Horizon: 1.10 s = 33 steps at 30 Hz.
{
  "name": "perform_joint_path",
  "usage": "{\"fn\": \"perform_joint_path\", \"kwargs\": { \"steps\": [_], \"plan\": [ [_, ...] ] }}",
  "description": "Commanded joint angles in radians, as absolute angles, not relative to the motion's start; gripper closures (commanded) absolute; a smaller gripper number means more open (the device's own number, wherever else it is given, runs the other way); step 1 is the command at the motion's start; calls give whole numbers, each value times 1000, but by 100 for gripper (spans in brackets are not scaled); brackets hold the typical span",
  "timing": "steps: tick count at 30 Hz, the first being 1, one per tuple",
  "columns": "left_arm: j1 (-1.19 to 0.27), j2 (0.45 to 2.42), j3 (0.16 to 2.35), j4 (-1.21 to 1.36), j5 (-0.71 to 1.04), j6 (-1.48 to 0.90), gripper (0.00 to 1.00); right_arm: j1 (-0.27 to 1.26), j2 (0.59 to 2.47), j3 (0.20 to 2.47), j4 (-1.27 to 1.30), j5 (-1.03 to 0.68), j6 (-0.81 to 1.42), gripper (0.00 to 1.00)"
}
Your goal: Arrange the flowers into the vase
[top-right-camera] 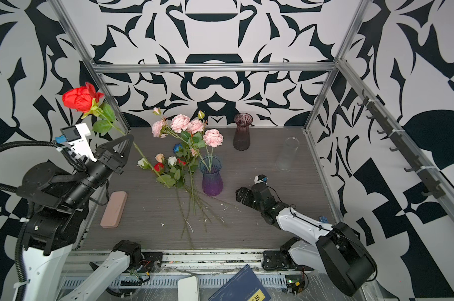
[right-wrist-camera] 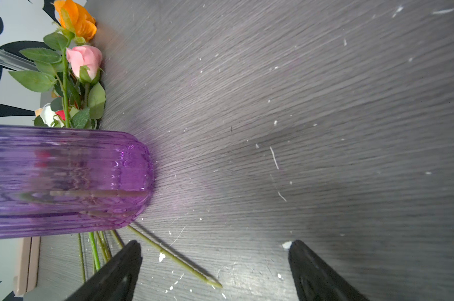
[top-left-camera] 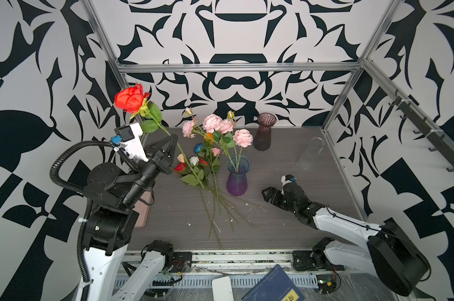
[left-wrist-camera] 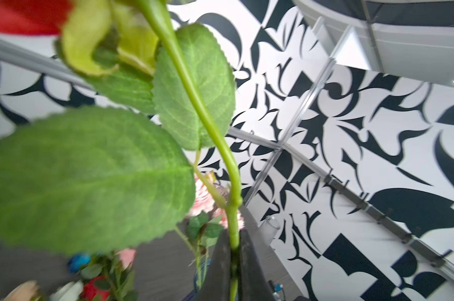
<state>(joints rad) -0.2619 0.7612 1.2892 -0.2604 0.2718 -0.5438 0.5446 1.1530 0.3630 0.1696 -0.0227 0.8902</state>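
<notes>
Item 1, upper left: your left gripper [top-left-camera: 174, 142], jaws pinched on the green stem of the red rose [top-left-camera: 130, 99]. The rose is held in the air with its long axis diagonal, bloom pointing to the upper left and cut end to the lower right.

Item 2, centre: loose roses [top-left-camera: 194, 161] lying on the table [top-left-camera: 298, 221], blooms up-frame, stems down-frame.

Item 3, centre: pink spray [top-left-camera: 212, 123], upright in the purple vase [top-left-camera: 236, 179].

Item 4, right of centre: your right gripper [top-left-camera: 265, 196], jaws wide, empty, just beside that vase.

purple vase [right-wrist-camera: 64, 179], roses [right-wrist-camera: 83, 61] beside, gripper [right-wrist-camera: 216, 243] spread
</notes>
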Motion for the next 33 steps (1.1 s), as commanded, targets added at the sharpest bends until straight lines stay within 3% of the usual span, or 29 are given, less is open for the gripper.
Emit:
{"fn": "perform_joint_path", "kwargs": {
  "steps": [1,6,11,14,33],
  "plan": [
    [-259,875,1334,-122,464,-596,100,543,1145,394,201,-25,879,8],
    [-357,1012,1417,24,532,-609,100,543,1113,378,193,0,887,8],
    [-614,1146,1539,8,467,-351,100,543,1051,348,188,24,903,8],
    [-686,1236,1601,-11,462,-265,100,541,1018,330,188,34,909,8],
    [-727,1458,1605,-186,498,81,100,506,1024,320,211,-17,902,7]
  ]
}}
